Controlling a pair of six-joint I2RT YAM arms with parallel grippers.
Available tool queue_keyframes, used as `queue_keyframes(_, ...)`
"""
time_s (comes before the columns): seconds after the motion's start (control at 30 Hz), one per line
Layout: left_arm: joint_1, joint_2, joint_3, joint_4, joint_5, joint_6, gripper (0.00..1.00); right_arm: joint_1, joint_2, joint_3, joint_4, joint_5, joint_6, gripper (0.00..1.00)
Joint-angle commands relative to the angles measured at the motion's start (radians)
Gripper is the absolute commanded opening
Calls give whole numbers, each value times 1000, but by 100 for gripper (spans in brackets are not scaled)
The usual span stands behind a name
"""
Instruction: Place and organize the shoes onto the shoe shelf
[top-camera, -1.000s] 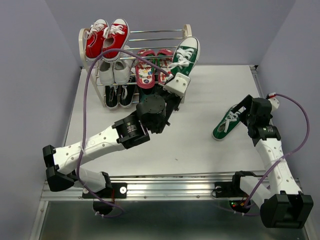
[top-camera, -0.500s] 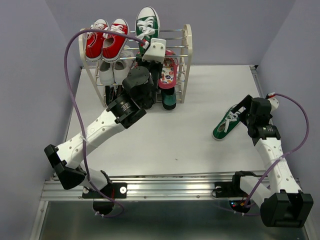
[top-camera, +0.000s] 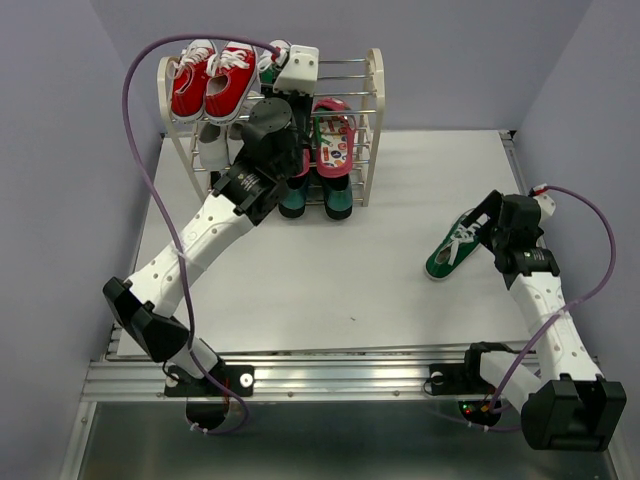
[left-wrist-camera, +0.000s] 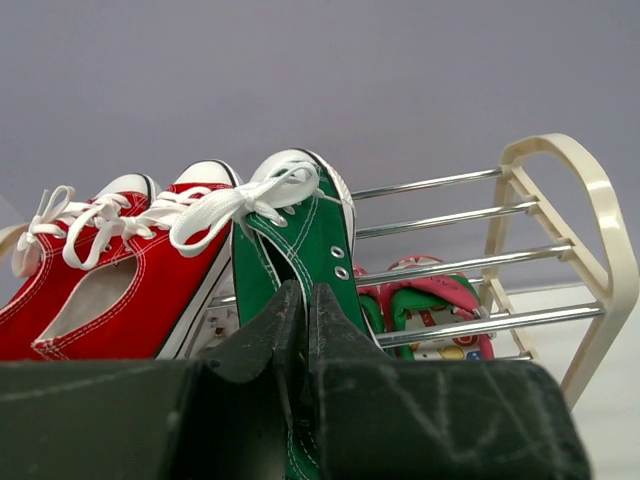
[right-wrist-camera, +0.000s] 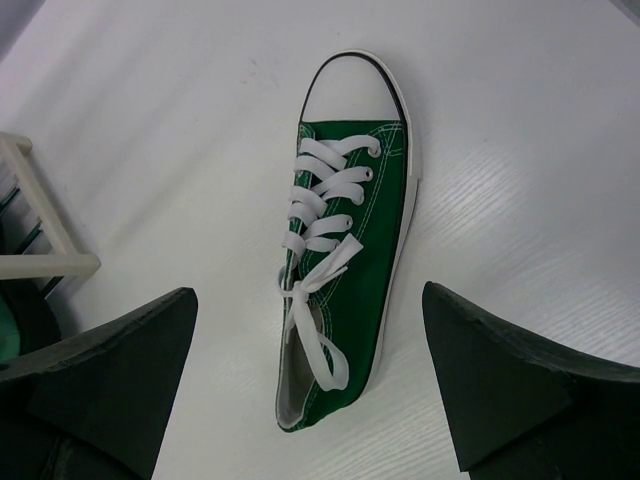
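The shoe shelf (top-camera: 373, 105) stands at the table's far side. My left gripper (top-camera: 279, 76) is shut on the heel edge of a green canvas sneaker (left-wrist-camera: 305, 225) and holds it on the top tier, next to the red sneakers (top-camera: 210, 78). In the left wrist view the gripper (left-wrist-camera: 305, 296) pinches the sneaker's collar. The pink flip-flops (top-camera: 334, 135) sit on the middle tier and the dark green loafers (top-camera: 337, 200) at the bottom. The second green sneaker (top-camera: 450, 250) lies on the table. My right gripper (top-camera: 478, 232) is open above its toe end.
White sneakers (top-camera: 210, 145) sit on the middle tier at the left, partly hidden by my left arm. The shelf's right side frame (left-wrist-camera: 585, 215) and chrome rods (left-wrist-camera: 440, 222) lie right of the held sneaker. The purple cable (top-camera: 135, 130) arcs over the shelf's left end.
My left arm has carried the green sneaker from the shelf's right side up and left onto the top tier beside the red sneakers. The right arm and its sneaker have not moved.
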Motion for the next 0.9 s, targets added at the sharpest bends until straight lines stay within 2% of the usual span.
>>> queue_keyframes(0.0, 42, -10, 70, 108, 67, -1, 0, -5, 0, -12, 43, 8, -19, 100)
queue_keyframes(0.27, 166, -5, 3, 156, 225, 18, 0, -5, 20, 6, 39, 13, -31, 100)
queue_keyframes(0.4, 223, -20, -61, 201, 347, 44, 0, -5, 28, 11, 40, 19, -35, 100)
queue_keyframes(0.53, 231, -73, -196, 275, 397, 103, 0, -5, 29, 11, 39, 18, -36, 100)
queue_keyframes(0.77, 235, -159, -365, 299, 395, 51, 0, -5, 37, 14, 39, 5, -36, 100)
queue_keyframes(0.83, 234, -160, -376, 301, 371, 37, 13, -5, 37, 15, 40, -5, -36, 100)
queue_keyframes(0.87, 234, -160, -382, 299, 361, 35, 38, -5, 36, 14, 39, -8, -38, 100)
